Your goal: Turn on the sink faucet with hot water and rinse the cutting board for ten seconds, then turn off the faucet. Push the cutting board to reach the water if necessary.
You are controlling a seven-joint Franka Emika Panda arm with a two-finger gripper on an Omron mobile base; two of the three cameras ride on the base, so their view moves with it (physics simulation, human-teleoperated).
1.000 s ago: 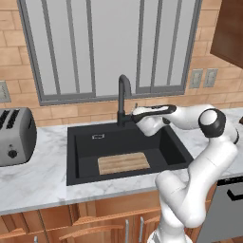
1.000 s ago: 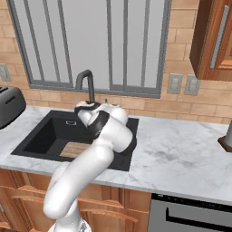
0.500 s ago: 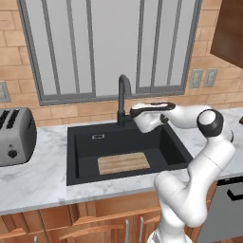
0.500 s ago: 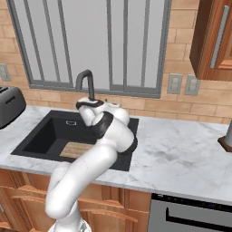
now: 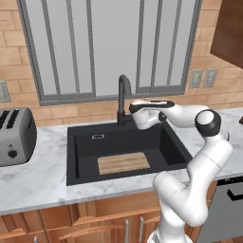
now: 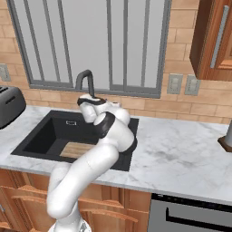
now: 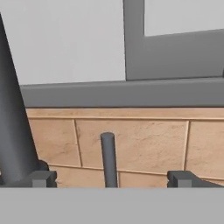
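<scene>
Matte-black and tall, the gooseneck sink faucet (image 5: pixel 124 100) rises in the left base view from the back edge of the rectangular black sink (image 5: pixel 80 142), which is set into a veined white marble worktop (image 5: pixel 38 178); no stream of water runs from its arched spout. The small flat light-wood cutting board (image 5: pixel 124 163), striped with grain, lies on the basin floor toward the front, its long axis running left to right, somewhat forward of the spout. The robot's white arm reaches in from the right, and its claw (image 5: pixel 134 108) sits just beside the faucet's column, on the right side, at about mid-height. A grey metal toaster (image 5: pixel 15 136) stands well apart at the left. In the right base view the same faucet (image 6: pixel 85 83) curves above the claw (image 6: pixel 83 102), which hangs close below and in front of the spout, while the arm's bulk hides part of the board (image 6: pixel 75 150) in the sink (image 6: pixel 41 136). In the hand view the faucet's thick dark column (image 7: pixel 13 127) slants up the left edge, and a slim grey rod, probably the lever handle (image 7: pixel 109 158), stands upright midway between the two dark fingertips (image 7: pixel 42 178), against tan brick and a grey window frame. The claw (image 7: pixel 113 179) is spread fully wide and holds nothing. As I judge it, the lever lies straight ahead of the claw, its long axis vertical, so the next move would be a short advance to meet it.
</scene>
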